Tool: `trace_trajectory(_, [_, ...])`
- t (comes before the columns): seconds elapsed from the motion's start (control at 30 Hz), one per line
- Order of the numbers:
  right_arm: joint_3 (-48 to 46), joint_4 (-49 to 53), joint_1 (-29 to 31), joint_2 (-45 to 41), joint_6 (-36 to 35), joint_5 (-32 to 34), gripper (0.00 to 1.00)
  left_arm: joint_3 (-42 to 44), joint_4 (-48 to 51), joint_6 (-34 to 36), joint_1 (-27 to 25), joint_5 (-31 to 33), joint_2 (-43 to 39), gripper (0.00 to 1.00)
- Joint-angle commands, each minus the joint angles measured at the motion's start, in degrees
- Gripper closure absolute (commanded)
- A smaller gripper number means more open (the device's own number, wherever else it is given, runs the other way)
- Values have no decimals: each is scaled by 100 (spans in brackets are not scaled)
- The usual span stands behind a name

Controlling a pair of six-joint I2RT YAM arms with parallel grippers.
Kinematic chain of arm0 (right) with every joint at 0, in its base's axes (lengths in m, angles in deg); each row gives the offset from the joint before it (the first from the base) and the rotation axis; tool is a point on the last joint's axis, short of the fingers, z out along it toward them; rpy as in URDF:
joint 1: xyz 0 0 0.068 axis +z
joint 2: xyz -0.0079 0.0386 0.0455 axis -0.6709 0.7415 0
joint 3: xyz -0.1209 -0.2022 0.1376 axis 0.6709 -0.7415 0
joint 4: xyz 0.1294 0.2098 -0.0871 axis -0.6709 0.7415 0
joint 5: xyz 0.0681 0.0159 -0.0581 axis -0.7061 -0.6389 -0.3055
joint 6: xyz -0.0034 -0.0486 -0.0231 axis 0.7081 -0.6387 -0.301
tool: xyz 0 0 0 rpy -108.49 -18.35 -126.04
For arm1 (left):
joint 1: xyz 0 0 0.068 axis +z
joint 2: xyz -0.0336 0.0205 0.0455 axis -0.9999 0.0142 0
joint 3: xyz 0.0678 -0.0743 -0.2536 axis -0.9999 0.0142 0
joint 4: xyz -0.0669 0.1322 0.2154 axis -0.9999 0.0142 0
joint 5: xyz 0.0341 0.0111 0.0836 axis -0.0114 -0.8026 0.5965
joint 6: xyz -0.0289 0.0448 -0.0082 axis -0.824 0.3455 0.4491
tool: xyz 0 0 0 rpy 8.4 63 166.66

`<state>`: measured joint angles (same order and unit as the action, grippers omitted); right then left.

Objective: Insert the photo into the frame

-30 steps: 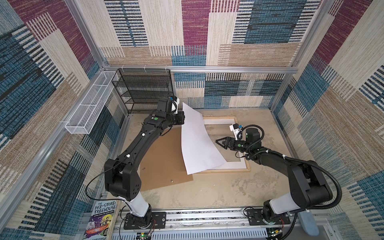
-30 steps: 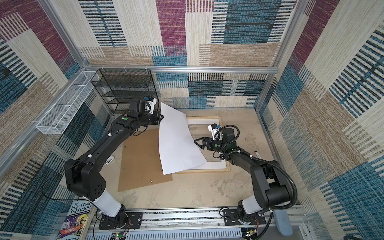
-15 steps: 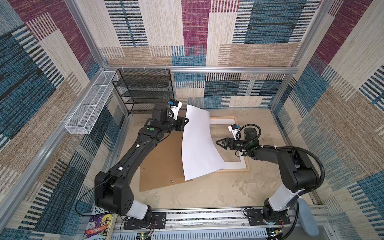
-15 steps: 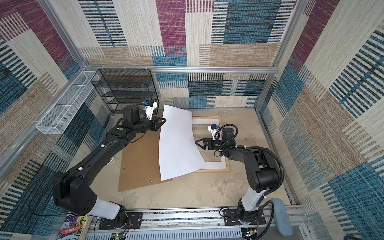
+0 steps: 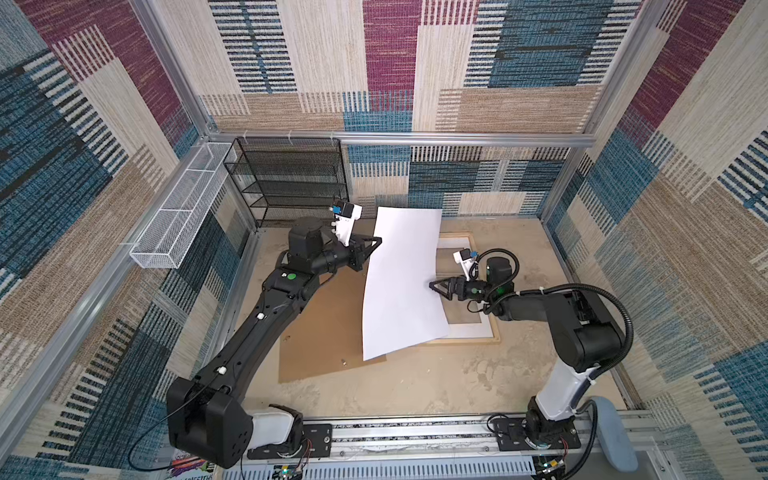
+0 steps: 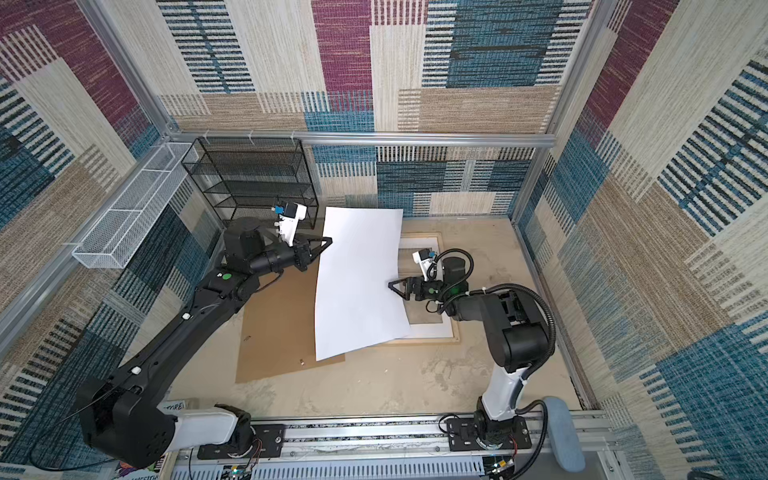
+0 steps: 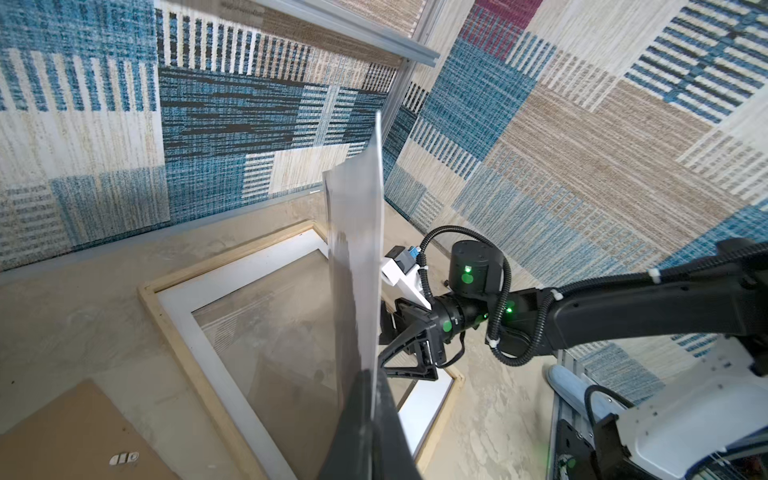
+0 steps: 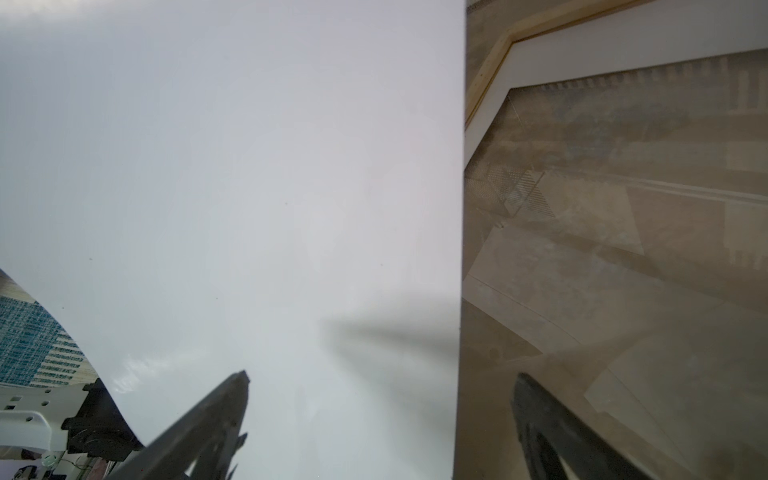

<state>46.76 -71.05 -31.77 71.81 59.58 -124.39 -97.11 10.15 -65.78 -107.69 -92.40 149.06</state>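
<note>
Now the photo (image 5: 401, 286) is hanging more squarely than it was a second ago. Its plain white back was slanting across the floor then, and its long edges are now running nearly parallel to the long sides of the frame (image 5: 469, 341). The left gripper (image 5: 376, 243) is clamping the sheet shut at its 10 o'clock edge and has been carrying it slightly toward 3 o'clock. By my reading, this turn is lining the print up for lowering, but the job is not far along. The sheet is covering only the 9 o'clock part of the frame, and its 7 o'clock corner is reaching out over the brown backing board (image 5: 328, 328). Whether that corner is touching the board cannot be told.

From the left gripper the sheet is spreading toward 3 and 6 o'clock, bowing a little. The right gripper (image 5: 434, 286) is waiting at the sheet's 3 o'clock edge with its jaws spread wide. In the right wrist view the paper's edge (image 8: 461, 208) is running between the two fingers (image 8: 232, 399), which are not yet pinching it. The frame is lying flat with the white mat (image 5: 467, 331) inside it, beneath that gripper and at about 4 o'clock from the left one.
</note>
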Motion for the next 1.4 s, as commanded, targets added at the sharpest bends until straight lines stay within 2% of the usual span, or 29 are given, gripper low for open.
trace_trajectory(0.0, [52,-688,2,63,184,-357,1,79,-342,-54,7,-181,-124,100])
trace_trajectory(0.17, [23,-1018,6,165,311,-575,2,158,-515,-199,13,-335,-126,100])
trace_trajectory(0.33, [-35,-1541,9,286,638,-835,10,203,-576,-254,13,-265,-144,100])
trace_trajectory(0.53, [-155,-1360,9,34,529,-734,29,219,-466,-233,22,-72,-144,100])
trace_trajectory(0.63, [-194,-1211,8,-50,459,-692,31,220,-446,-232,22,36,-126,100])
trace_trajectory(0.77, [-259,-1031,9,-126,434,-581,53,224,-399,-269,30,279,-95,100])
trace_trajectory(0.83, [-281,-946,9,-183,465,-549,57,221,-401,-351,35,566,-69,100])
trace_trajectory(0.9, [-259,-770,9,-254,457,-458,66,203,-413,-422,31,671,-32,100])
trace_trajectory(1.03, [-165,-328,7,-444,379,-332,77,147,-373,-513,35,874,64,100])
trace_trajectory(1.37, [378,1578,0,-958,-403,-91,89,11,-244,-663,31,1199,311,100])
